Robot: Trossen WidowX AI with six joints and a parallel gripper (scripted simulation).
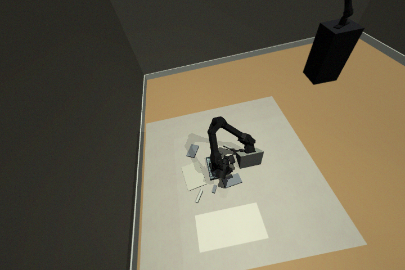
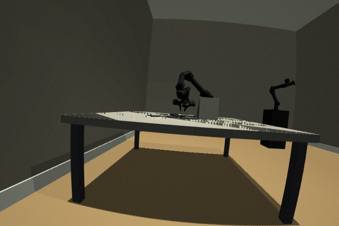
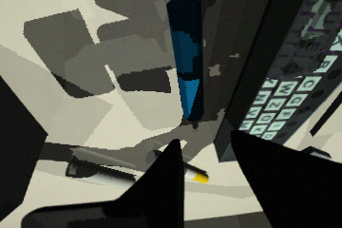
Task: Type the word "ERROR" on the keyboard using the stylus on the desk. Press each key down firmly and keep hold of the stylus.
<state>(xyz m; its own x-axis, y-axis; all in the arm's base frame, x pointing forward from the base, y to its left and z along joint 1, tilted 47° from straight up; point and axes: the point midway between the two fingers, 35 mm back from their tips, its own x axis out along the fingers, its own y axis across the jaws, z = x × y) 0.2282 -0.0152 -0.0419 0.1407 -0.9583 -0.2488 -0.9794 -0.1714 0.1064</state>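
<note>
The stylus is blue with a thin dark tip. It lies on the desk, partly in shadow, beside the keyboard's dark side wall, and is hidden by the arm in the top view. The keyboard has pale lettered keys, partly shaded; the arm covers much of it in the top view. My gripper is open and empty, pointing down above the desk. In the wrist view the stylus tip shows just beyond the gap between the fingertips, and the keyboard is on the right.
A grey slab, a small grey block, a white rod, a cream pad and a blue-grey slab lie around the keyboard. A yellow-ended marker lies near the fingers. The arm stands on a grey box.
</note>
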